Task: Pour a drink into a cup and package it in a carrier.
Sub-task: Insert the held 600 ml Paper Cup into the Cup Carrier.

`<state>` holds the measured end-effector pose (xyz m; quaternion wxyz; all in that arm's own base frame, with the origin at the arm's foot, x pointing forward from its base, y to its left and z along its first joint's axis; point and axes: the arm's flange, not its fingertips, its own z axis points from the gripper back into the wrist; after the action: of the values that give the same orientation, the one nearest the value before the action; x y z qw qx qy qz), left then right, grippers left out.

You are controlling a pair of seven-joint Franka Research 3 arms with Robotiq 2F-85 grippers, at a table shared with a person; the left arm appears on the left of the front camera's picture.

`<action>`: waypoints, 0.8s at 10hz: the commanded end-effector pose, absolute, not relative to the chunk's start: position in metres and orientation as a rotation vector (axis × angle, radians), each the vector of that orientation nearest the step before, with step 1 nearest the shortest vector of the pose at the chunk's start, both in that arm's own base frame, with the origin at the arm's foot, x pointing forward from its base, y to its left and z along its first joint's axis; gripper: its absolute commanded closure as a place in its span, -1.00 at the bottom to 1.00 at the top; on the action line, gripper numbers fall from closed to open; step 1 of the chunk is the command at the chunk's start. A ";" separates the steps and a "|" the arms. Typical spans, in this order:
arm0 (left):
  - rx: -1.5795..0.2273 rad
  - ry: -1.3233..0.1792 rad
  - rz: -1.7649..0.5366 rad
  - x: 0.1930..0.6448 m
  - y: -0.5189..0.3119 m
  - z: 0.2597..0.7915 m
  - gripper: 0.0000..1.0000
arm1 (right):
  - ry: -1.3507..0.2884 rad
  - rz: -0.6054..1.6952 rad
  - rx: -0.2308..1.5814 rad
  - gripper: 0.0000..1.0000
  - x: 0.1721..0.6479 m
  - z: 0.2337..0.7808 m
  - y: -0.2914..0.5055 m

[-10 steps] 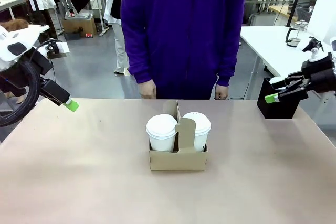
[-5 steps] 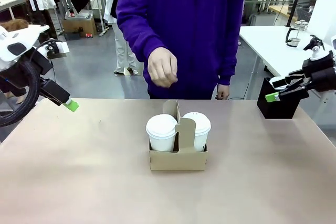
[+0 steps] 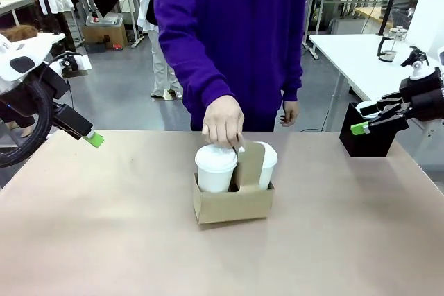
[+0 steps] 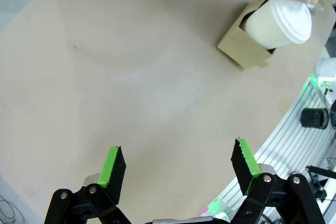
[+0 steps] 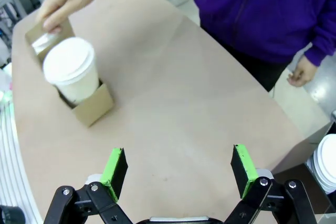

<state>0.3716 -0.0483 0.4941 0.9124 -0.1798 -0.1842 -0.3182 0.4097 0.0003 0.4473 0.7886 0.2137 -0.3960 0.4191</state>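
Grippers sit far apart at the two ends of a tan surface (image 3: 104,240), with the work between them. At far left, the left gripper (image 4: 178,167) hangs above bare tabletop, its green-padded fingers spread wide and holding nothing. Well ahead of it and off to its right stands the carrier (image 3: 233,201), a low brown cardboard box with an upright middle handle. Two white lidded cups sit in its slots; the cup (image 3: 216,168) nearer the left gripper is the plainest to see, the other half hidden behind the handle. A person's hand (image 3: 223,122), in a purple sleeve, reaches down from the far side and grips the top of the handle, and the box looks slightly tilted, as if being lifted. At far right, the right gripper (image 5: 178,167) also hovers over open tabletop, fingers spread and empty, with the carrier well ahead and to its left. A black holder (image 3: 368,138) stands just beneath it.

Judging from this, the packaging looks all but done. The sound course is for both arms to hold off, leaving the person a clear path.
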 end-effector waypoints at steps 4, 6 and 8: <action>-0.360 -0.374 -0.648 0.371 -0.048 0.496 -1.00 | -0.863 0.925 0.445 -1.00 0.411 0.448 -0.002; -0.360 -0.374 -0.648 0.371 -0.048 0.496 -1.00 | -0.863 0.925 0.445 -1.00 0.411 0.448 -0.002; -0.360 -0.374 -0.648 0.371 -0.048 0.496 -1.00 | -0.863 0.925 0.445 -1.00 0.411 0.448 -0.002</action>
<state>0.3716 -0.0483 0.4941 0.9124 -0.1798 -0.1842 -0.3182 0.4097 0.0003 0.4473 0.7885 0.2135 -0.3961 0.4193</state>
